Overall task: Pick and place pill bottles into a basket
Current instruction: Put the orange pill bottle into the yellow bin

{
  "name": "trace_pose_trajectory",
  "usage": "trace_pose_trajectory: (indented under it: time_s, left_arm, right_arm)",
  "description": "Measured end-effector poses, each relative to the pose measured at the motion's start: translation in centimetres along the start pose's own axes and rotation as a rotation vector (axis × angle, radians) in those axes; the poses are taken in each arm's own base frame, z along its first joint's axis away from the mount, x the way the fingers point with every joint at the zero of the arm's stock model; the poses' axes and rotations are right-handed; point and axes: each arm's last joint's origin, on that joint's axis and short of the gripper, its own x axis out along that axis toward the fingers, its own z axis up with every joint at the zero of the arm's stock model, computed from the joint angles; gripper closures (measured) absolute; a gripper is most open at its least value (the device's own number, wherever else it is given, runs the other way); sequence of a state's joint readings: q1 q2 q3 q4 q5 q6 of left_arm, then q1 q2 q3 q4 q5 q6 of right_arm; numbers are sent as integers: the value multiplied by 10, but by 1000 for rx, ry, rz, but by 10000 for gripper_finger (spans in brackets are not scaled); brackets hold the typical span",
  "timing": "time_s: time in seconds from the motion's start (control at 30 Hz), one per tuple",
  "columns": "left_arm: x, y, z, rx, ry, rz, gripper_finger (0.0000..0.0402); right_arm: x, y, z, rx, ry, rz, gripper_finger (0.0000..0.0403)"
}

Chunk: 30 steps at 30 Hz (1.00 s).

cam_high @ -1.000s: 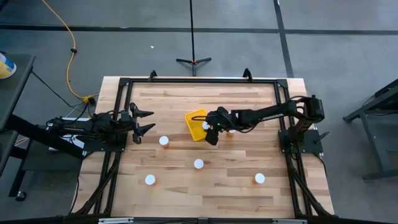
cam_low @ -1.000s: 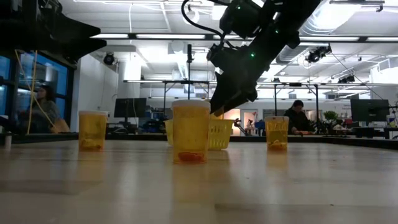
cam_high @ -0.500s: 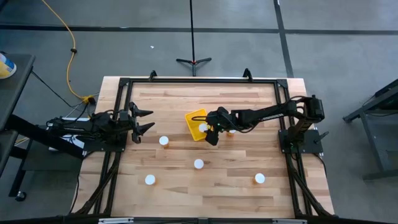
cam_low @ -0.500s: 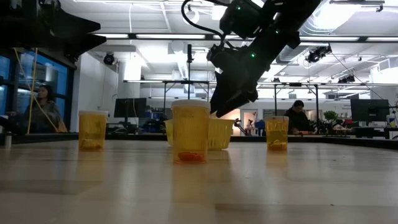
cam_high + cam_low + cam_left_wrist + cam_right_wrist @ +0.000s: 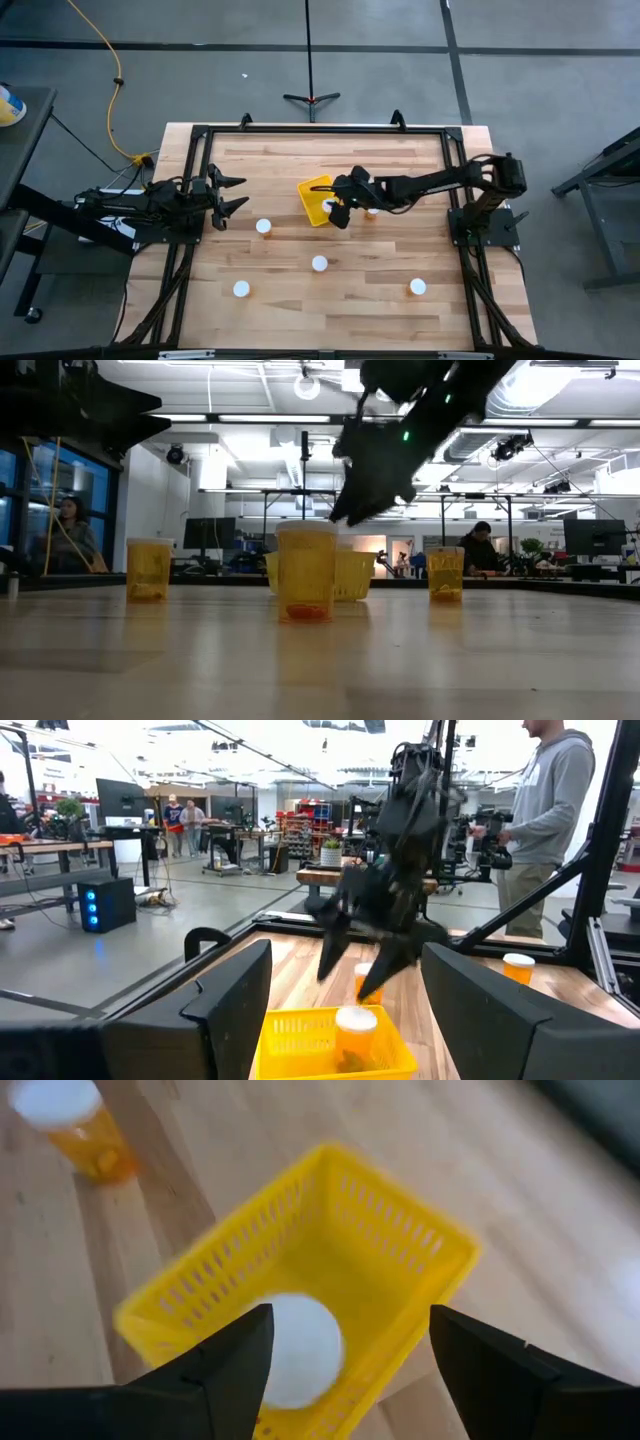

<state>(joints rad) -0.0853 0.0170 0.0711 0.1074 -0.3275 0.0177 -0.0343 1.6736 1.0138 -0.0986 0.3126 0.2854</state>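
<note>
Hovering over the yellow basket mid-worktop, the right gripper has jaws spread, empty. One pill bottle stands inside the basket. Left gripper waits at the worktop's left edge, jaws apart.

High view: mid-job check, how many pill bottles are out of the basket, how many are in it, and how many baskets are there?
Pill bottles outside the basket: 5
Pill bottle in the basket: 1
Baskets: 1
Total: 7 things, 6 of them bottles
</note>
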Motion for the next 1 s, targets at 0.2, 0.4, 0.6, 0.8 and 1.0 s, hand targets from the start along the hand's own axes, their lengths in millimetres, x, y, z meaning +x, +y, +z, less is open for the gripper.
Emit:
trace_pose_trajectory:
  time_s: [0.2,0.4,0.6,0.8,1.0]
  left_arm:
    - [0,0,0,0,1,0,110]
    - [0,0,0,-1,0,0,110]
    - [0,0,0,-1,0,0,110]
    - [0,0,0,-3,5,0,110]
    - [0,0,0,-21,4,0,110]
  right_arm:
    - [-48,13,11,-59,-95,-37,144]
    - [-76,32,-12,-83,-6,-110,144]
    - [-96,56,-36,-57,11,-164,144]
    - [-113,69,-56,-42,20,-199,144]
    - [-131,67,-83,5,66,-314,144]
